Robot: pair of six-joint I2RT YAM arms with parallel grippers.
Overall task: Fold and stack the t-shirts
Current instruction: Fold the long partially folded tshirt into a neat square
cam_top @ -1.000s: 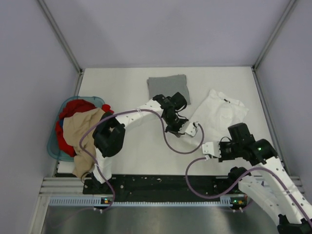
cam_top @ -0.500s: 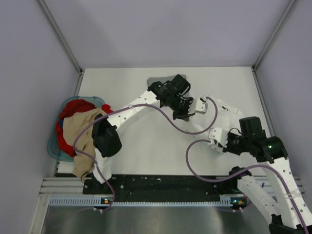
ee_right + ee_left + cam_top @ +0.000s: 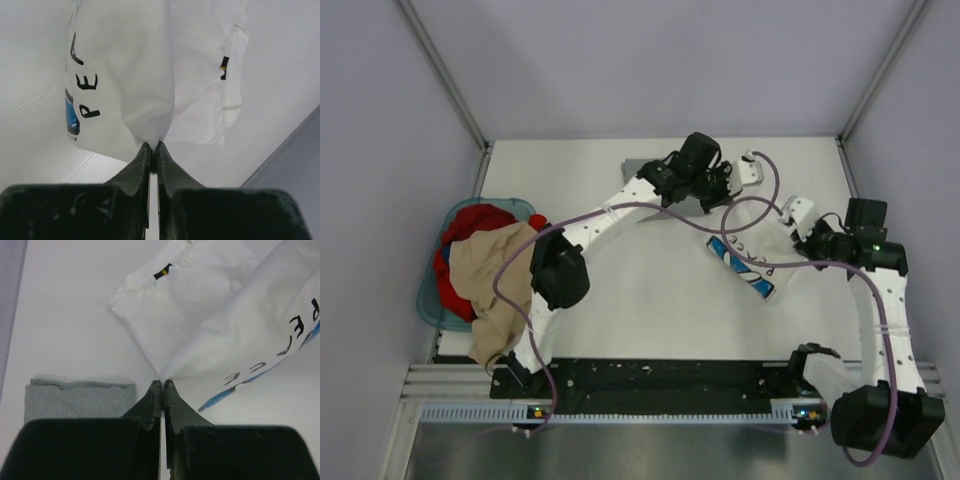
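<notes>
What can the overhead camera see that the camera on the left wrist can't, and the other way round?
Only the overhead view shows the blue basket heaped with red and tan clothes, both arms, and the right tool. Only the left wrist view shows the left tool shut on a pinch of the white t-shirt, plus its neck label. Both views show the white t-shirt and the folded grey t-shirt.

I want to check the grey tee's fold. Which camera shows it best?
Left wrist view: the grey tee lies folded flat, its far edge clear, its near part hidden by the left gripper. The top view shows only slivers around the left arm; the right wrist view shows none.
</notes>
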